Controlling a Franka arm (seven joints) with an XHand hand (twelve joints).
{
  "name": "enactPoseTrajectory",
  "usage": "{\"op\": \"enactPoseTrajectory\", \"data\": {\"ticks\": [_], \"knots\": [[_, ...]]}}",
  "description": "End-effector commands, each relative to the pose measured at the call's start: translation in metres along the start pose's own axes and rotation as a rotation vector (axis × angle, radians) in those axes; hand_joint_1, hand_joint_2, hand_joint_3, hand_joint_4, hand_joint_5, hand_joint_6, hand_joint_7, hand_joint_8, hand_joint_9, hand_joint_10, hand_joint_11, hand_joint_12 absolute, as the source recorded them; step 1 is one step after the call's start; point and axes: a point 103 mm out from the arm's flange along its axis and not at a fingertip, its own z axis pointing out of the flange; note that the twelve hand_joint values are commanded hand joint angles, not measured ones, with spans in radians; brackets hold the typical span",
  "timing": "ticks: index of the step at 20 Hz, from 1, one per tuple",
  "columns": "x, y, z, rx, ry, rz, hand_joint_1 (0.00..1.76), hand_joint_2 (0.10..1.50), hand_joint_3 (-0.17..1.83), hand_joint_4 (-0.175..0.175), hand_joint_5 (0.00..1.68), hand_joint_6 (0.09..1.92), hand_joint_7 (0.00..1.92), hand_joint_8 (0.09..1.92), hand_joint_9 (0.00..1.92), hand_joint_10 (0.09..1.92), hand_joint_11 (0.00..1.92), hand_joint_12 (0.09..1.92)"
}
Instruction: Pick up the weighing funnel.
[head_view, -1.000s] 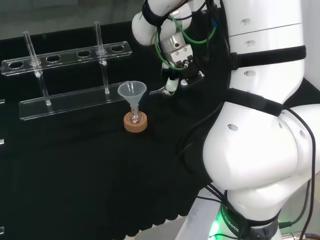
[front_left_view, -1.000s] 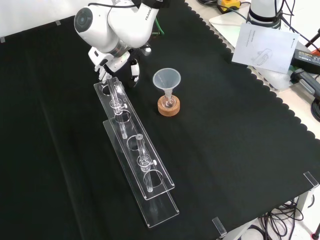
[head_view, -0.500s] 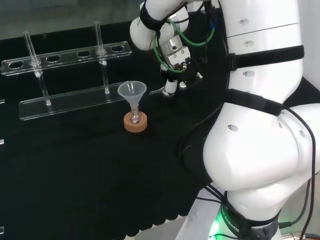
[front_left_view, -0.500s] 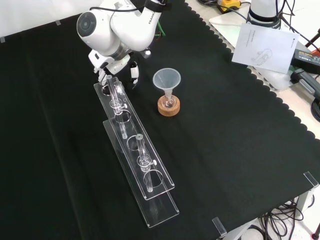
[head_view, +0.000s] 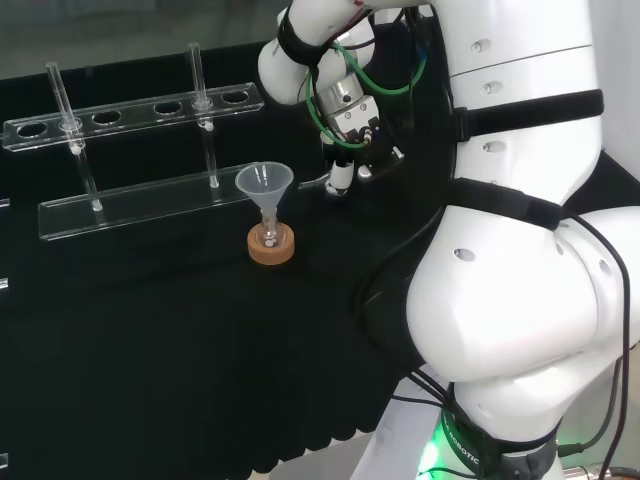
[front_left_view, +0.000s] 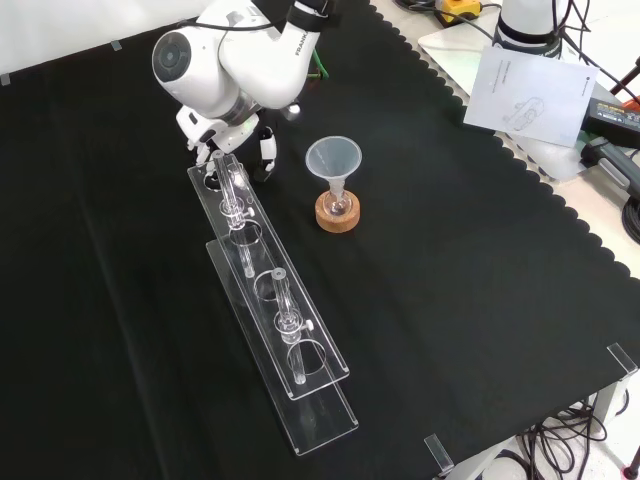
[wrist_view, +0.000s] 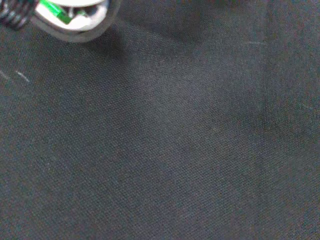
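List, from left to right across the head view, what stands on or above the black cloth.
Left test tube → second test tube → funnel, with the cork ring under it → hand → the arm's white links.

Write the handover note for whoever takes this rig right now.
The hand is low over the cloth, right of the funnel in the head view. It is partly open.
The weighing funnel is probably the faint clear piece lying on the cloth just left of the hand in the head view.
The funnel stands in its flask on the cork ring, with the tube rack beyond it.
Done: the approach.
Left: close on the weighing funnel and lift it.
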Motion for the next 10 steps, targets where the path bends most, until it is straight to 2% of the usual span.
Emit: {"op": "enactPoseTrajectory", "data": {"ticks": [1, 10], "knots": [[0.002, 0.0023, -0.0006, 0.003, -0.007, 0.0, 0.88, 0.62, 0.57, 0.021, 0.72, 0.65, 0.48, 0.65, 0.73, 0.51, 0.46, 1.29], [-0.0005, 0.0029, 0.0002, 0.01, -0.003, 0.009, 0.88, 0.63, 0.58, 0.022, 0.74, 0.68, 0.48, 0.65, 0.74, 0.51, 0.47, 1.28]]}}
